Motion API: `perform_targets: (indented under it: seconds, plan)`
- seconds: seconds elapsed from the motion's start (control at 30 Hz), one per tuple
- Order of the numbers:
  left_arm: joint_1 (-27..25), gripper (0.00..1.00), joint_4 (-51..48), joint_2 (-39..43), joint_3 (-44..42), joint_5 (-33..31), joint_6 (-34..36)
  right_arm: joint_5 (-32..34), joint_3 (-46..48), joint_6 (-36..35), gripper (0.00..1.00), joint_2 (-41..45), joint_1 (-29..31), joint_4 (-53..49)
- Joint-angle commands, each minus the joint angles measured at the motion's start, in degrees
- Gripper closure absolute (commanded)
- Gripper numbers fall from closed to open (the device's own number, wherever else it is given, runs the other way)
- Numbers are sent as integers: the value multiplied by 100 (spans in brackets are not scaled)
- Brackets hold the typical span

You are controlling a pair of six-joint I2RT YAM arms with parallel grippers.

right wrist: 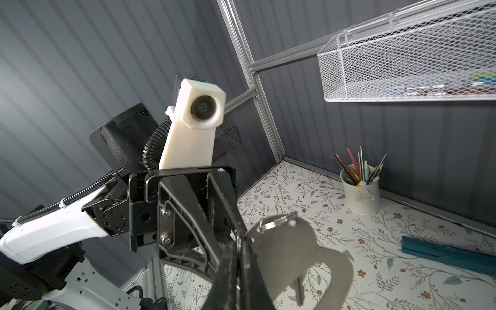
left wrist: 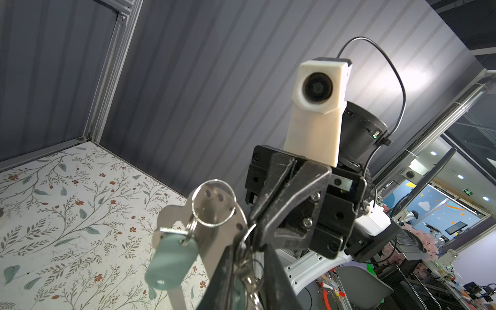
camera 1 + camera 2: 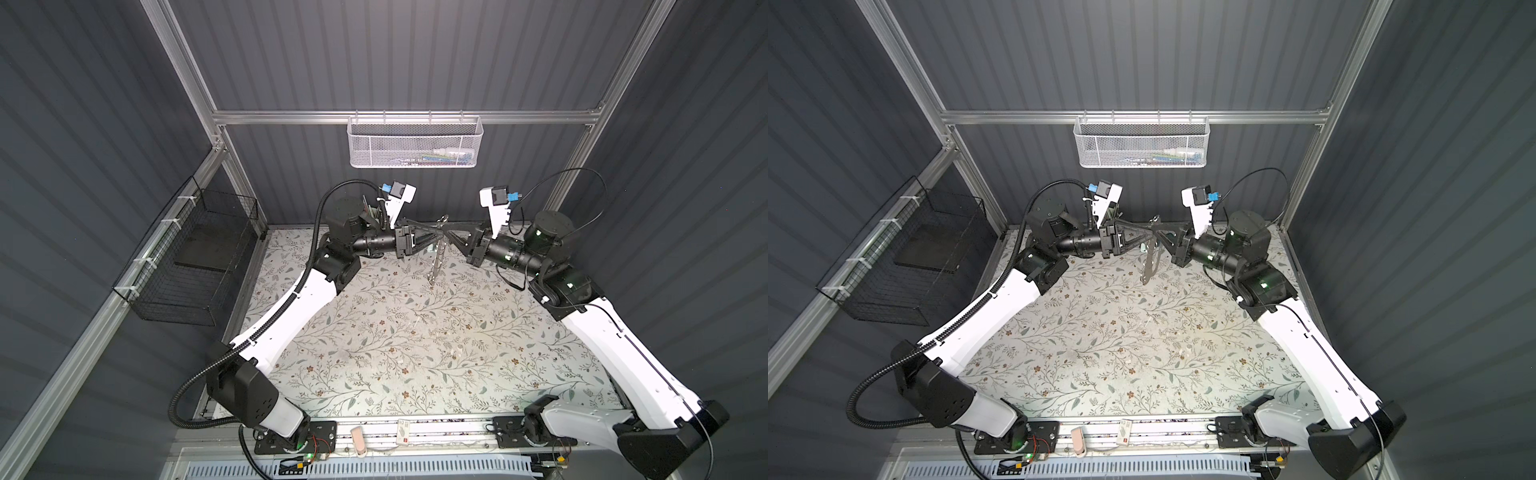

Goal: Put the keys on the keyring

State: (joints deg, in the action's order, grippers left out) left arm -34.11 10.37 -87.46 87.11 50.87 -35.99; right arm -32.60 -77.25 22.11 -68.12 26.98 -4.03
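Two grippers met in mid-air over the far side of the table. The right gripper was clamped on the edge of the keyring, which hung below it (nearly edge-on from above). One mint-tagged key dangled from a split ring. The left gripper had its fingers close together around more rings; whether it was pinching them, I could not tell.

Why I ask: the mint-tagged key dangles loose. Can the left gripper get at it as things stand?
Probably yes: the key hangs free from the keyring beside the left gripper, with nothing between them; the right gripper holds the keyring up.
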Motion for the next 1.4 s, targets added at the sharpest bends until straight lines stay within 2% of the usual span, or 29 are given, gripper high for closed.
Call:
perform_targets:
  seconds: [0.0,0.13,0.33,0.67,0.87,1.17,1.27,1.37]
  plan:
    - [-9,78,145,155,73,4,109,-77,32,0,93,61,6,157]
    - [27,76,304,212,9,-15,-7,-86,52,-5,93,84,3,157]
    - [106,72,988,186,-148,123,-536,-98,52,-18,92,80,8,141]
    - [106,80,811,150,-208,248,-485,-60,69,16,92,112,8,175]
    - [99,80,717,79,-152,289,-457,-88,70,56,92,103,9,201]
    - [97,91,699,40,-107,292,-433,-101,70,47,92,117,7,175]
    - [80,99,695,36,-81,299,-402,-129,56,48,92,98,6,176]
    - [62,100,545,51,-41,266,-238,-176,44,57,91,69,8,167]
